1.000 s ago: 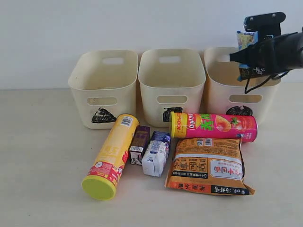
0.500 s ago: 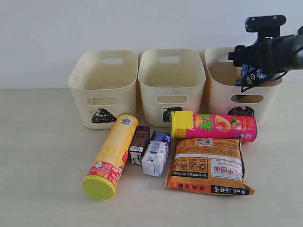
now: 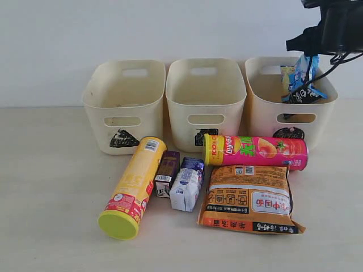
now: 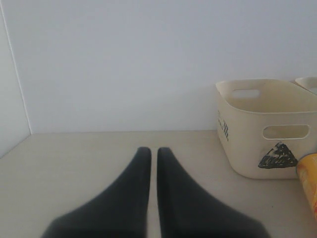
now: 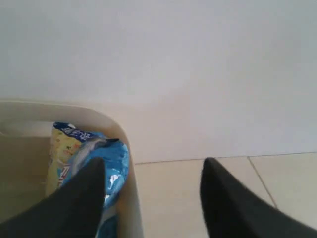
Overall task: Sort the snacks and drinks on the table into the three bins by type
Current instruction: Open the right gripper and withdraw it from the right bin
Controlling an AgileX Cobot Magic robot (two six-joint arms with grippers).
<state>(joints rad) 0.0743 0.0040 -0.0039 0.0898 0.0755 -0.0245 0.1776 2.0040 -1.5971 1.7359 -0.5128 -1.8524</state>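
The blue-white-black bag (image 3: 300, 79) stands inside the right bin (image 3: 272, 116), the one marked with a circle; its blue top (image 5: 74, 148) shows behind the bin's rim (image 5: 130, 198). My right gripper (image 3: 303, 45) hangs above that bin, open (image 5: 153, 163) and holding nothing. On the table (image 3: 51, 215) lie the yellow canister (image 3: 133, 187), the magenta canister (image 3: 258, 152), the orange-brown bag (image 3: 249, 199) and two cartons: dark purple (image 3: 167, 173), blue and white (image 3: 186, 190). My left gripper (image 4: 154, 151) is shut and empty, high over the table, left of the triangle bin (image 4: 267, 129).
The triangle bin (image 3: 123, 107) and the middle bin (image 3: 204, 107) look empty. The three bins stand side by side against the pale wall. The yellow canister's end (image 4: 309, 178) shows at the edge of the left wrist view.
My right gripper opened and let go of the blue-white-black bag, which dropped into the right bin. The gripper then rose up and to the right. The left gripper stayed shut.
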